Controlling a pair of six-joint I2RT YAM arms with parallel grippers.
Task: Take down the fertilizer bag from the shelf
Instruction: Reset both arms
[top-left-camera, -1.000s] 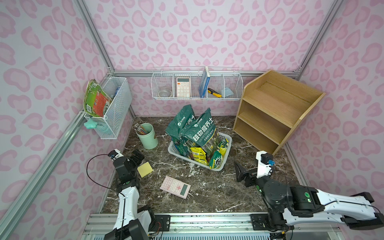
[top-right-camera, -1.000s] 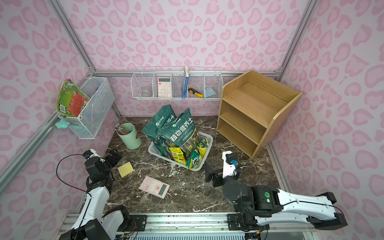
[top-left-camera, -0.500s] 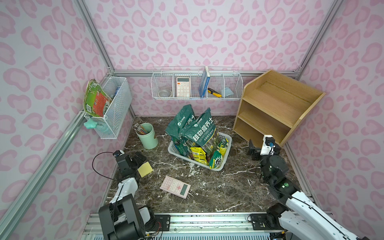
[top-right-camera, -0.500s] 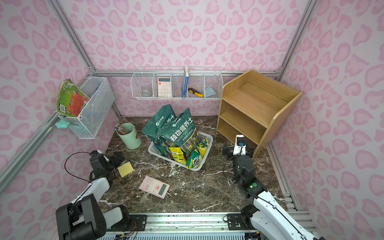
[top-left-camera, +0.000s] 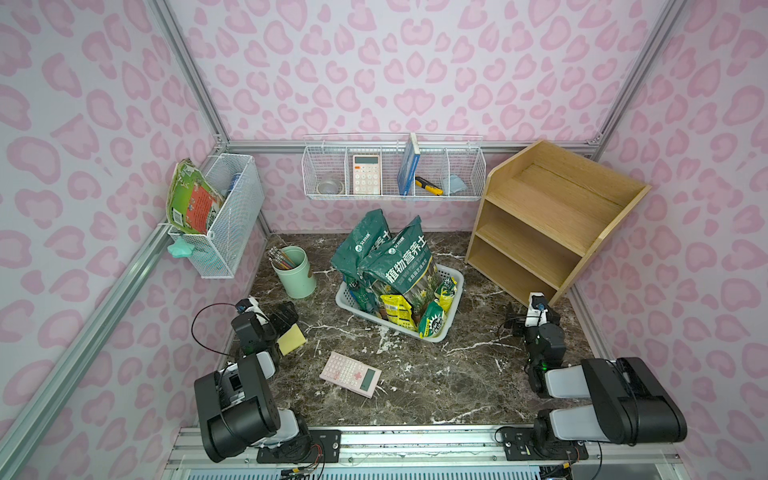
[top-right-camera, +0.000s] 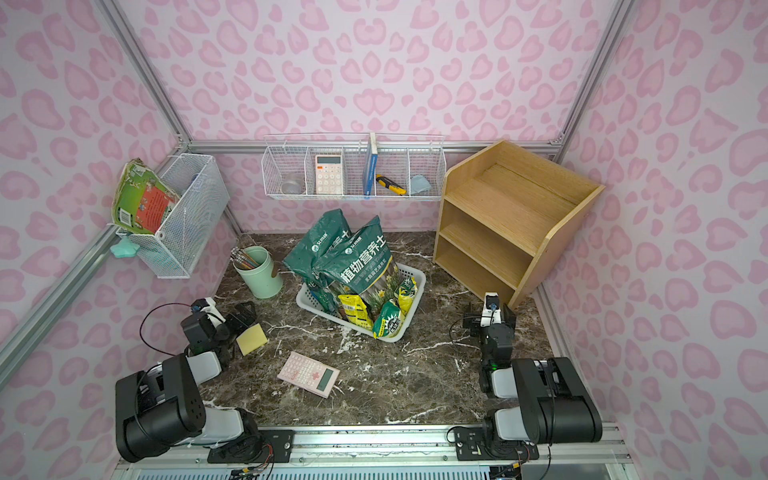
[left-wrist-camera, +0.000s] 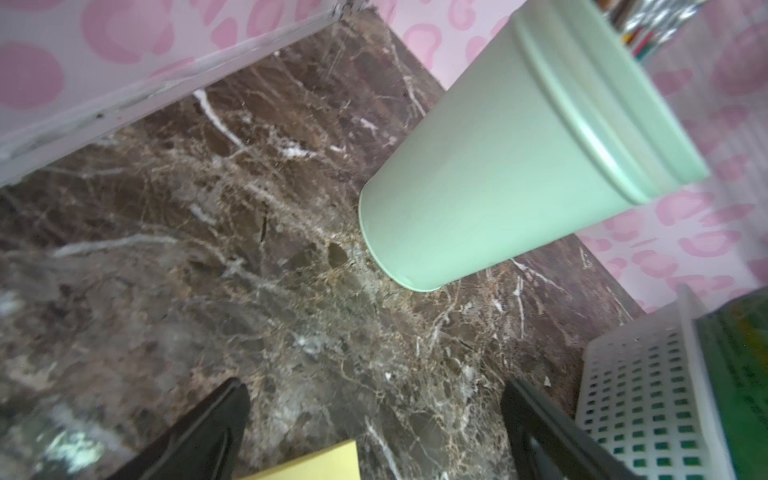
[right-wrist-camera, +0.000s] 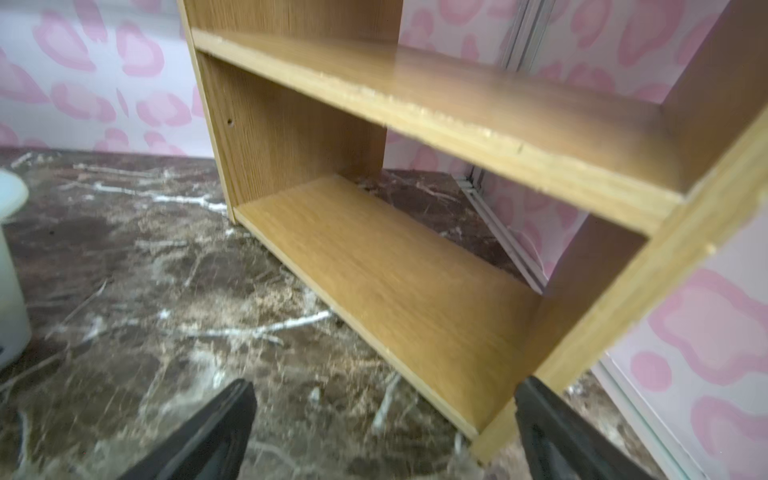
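The large dark-green fertilizer bag (top-left-camera: 405, 266) is found upright in a white perforated plastic basket (top-left-camera: 348, 304) on the dark-brown veined marble tabletop (top-left-camera: 457, 374), close beside the light-wood three-tier shelf (top-left-camera: 552, 220) in the far right corner. The right gripper (right-wrist-camera: 384, 386) is held low before the shelf's bottom tier, jaws spread wide. The left gripper (left-wrist-camera: 374, 386) is likewise parted, faced toward a mint-green plastic cup (left-wrist-camera: 519, 166). The cell is enclosed by pink leopard-print walls (top-left-camera: 415, 62).
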